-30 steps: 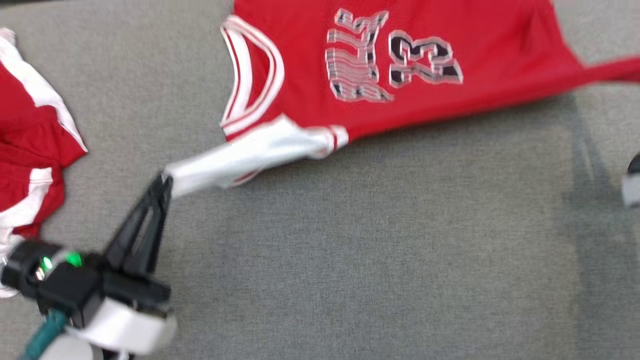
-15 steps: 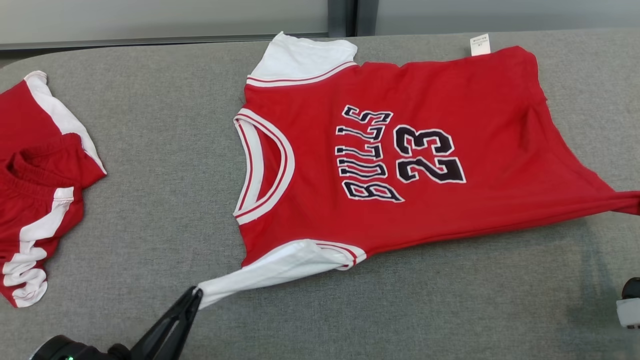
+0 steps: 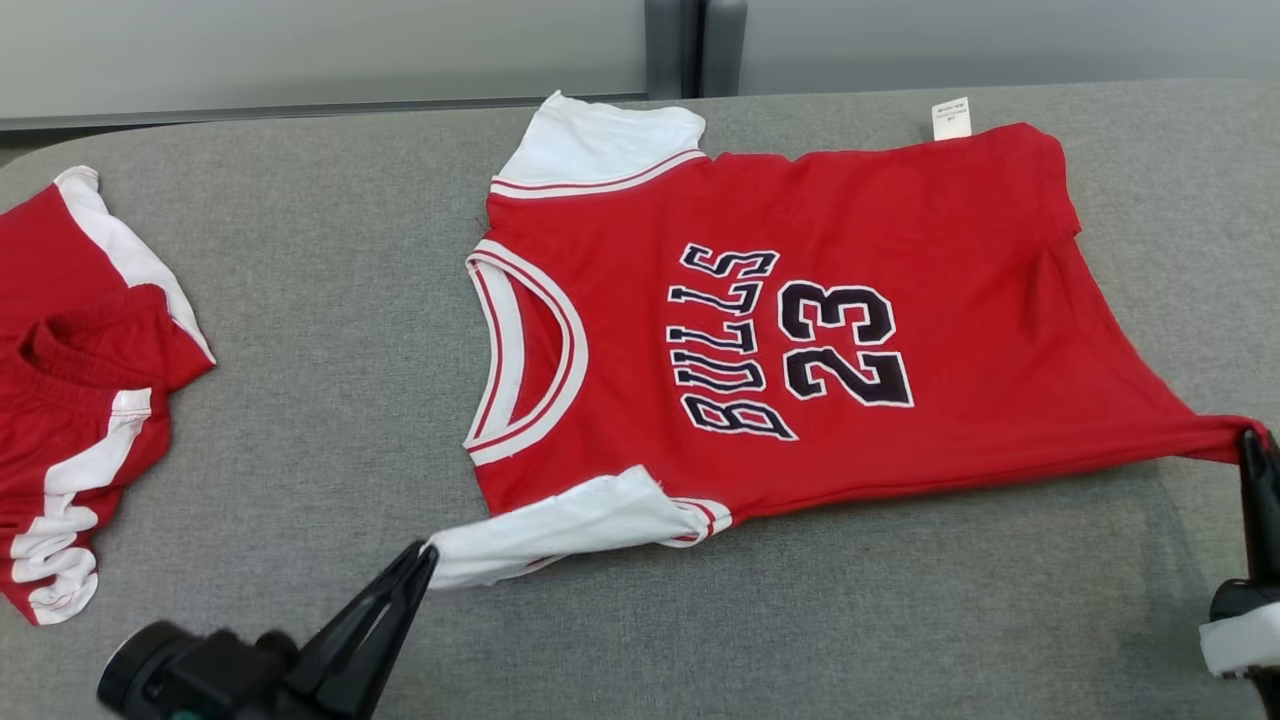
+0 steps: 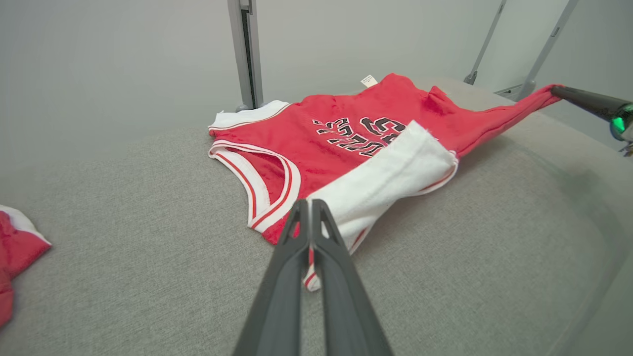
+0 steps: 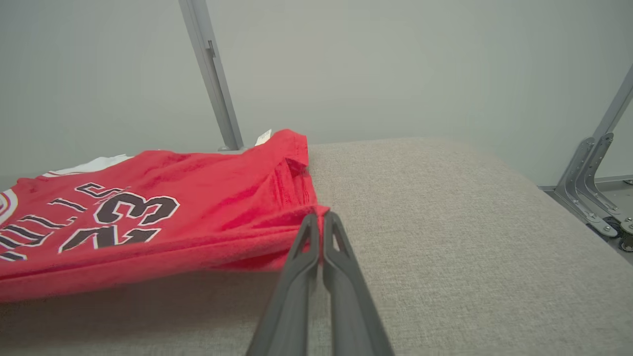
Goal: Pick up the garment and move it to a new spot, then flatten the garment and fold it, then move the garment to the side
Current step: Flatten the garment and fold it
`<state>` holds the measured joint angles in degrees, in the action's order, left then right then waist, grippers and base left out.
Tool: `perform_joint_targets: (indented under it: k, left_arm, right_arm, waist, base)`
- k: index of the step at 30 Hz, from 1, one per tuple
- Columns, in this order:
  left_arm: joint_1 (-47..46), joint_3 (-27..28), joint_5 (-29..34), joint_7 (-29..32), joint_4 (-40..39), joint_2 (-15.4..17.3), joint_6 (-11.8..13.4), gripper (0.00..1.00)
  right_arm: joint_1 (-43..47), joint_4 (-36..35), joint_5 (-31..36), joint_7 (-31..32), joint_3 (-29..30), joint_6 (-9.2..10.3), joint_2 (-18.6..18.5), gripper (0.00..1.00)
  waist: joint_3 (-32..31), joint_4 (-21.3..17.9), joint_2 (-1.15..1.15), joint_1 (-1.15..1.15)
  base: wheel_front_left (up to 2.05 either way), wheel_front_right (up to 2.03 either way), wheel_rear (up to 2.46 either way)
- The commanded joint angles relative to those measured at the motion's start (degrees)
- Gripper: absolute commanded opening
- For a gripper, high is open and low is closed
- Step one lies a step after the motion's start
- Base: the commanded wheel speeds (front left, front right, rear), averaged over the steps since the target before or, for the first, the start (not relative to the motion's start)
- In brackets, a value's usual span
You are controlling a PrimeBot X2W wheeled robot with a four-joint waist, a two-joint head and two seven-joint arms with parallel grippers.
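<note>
The garment (image 3: 900,300) is a red jersey with white sleeves and black "BULLS 23" lettering, spread across the grey padded table (image 3: 330,300), collar pointing left in the head view. My left gripper (image 3: 428,556) is shut on the tip of the near white sleeve (image 3: 560,525), seen up close in the left wrist view (image 4: 310,205). My right gripper (image 3: 1252,440) is shut on the near hem corner, pulled into a taut point at the right edge; the right wrist view shows the red cloth (image 5: 148,222) pinched at the fingertips (image 5: 321,217). The near edge is lifted slightly off the table.
Red shorts with white stripes (image 3: 70,380) lie crumpled at the table's left edge. A grey wall with a vertical metal post (image 3: 680,45) stands behind the table. Metal frame brackets (image 5: 588,193) sit off the table's right end. Bare grey surface lies in front of the jersey.
The head camera has tilted, so the whole picture has shifted. Both grippers stay shut on the jersey; the right gripper's tip has come into the head view at the right edge.
</note>
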<state>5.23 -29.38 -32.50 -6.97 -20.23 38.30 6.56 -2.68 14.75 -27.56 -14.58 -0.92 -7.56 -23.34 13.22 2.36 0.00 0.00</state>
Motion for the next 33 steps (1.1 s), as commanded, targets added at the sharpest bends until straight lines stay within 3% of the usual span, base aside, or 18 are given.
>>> perform_joint_targets:
  k: [1,9,19,26,33]
  left_arm:
    - [-1.9,-0.3,-0.3,0.6,1.3,-0.5,-0.7,0.00]
    - [-16.4,-3.1,1.7,1.6,13.0,-5.8,-5.7,0.00]
    - [-31.3,-4.3,7.4,-1.2,22.9,-8.0,-9.5,0.00]
    - [-37.8,-5.2,10.8,-3.9,28.1,-9.1,-10.3,0.00]
    - [-39.7,-4.5,12.3,-7.4,31.9,-11.4,-9.0,0.00]
  right_arm:
    - [-1.6,1.0,0.1,0.5,-0.4,0.14,-0.4,0.00]
    - [-10.9,8.7,-0.4,0.5,-4.6,0.13,-1.3,0.00]
    - [-21.3,16.1,1.1,-0.4,-7.3,0.13,-2.5,0.00]
    - [-26.0,18.7,1.3,-0.7,-9.5,0.13,-2.4,0.00]
    - [-27.4,17.5,3.0,-0.7,-8.1,0.13,-1.3,0.00]
  waist:
    - [0.3,0.1,0.00,0.00]
    - [5.1,0.5,0.00,0.00]
    - [10.4,1.0,0.00,0.00]
    - [12.4,0.9,0.00,0.00]
    - [12.6,0.7,0.00,0.00]
  base:
    - [0.00,0.00,0.00]
    - [0.00,0.00,0.00]
    - [0.00,0.00,0.00]
    - [0.00,0.00,0.00]
    - [0.00,0.00,0.00]
